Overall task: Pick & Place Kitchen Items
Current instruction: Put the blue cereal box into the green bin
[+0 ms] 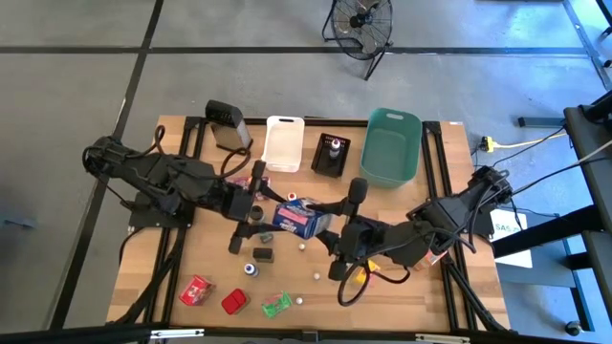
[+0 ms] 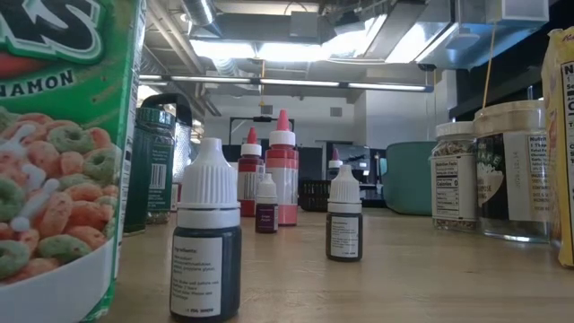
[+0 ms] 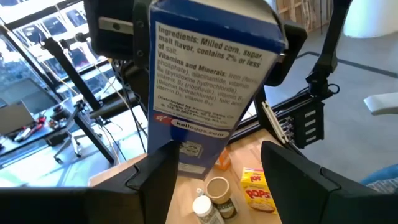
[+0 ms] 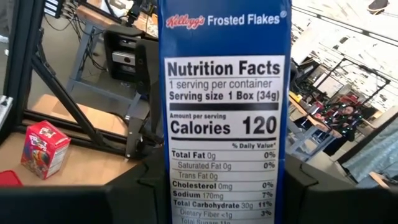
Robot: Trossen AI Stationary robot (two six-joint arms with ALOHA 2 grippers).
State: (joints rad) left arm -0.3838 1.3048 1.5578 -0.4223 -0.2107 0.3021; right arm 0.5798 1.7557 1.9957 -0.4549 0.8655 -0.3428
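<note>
A small blue cereal box (image 1: 298,218) hangs above the middle of the table between my two grippers. My right gripper (image 1: 330,225) is shut on the end nearer the table's right edge; its wrist view shows the nutrition panel (image 4: 224,124) filling the gap between the fingers. My left gripper (image 1: 267,212) stands open at the box's other end. In its wrist view the ingredients panel (image 3: 205,81) leans askew between the fingers, and a gap shows beside one finger (image 3: 292,177). Neither gripper shows in the low view. My right gripper pinches the box between its two fingers, one on each wide face, so the narrow nutrition panel's lower part (image 4: 177,193) spans the gap. The fingers reach in about level from the table's right side. The box is lifted clear of the table, in line with the fingers.
At the far edge stand a grey grater (image 1: 228,124), a white bin (image 1: 284,143), a black tray (image 1: 331,153) and a teal bin (image 1: 390,145). Red packets (image 1: 197,290), a green packet (image 1: 276,305) and small bottles (image 1: 251,269) lie near the front edge. A yellow packet (image 3: 258,190) lies below the box.
</note>
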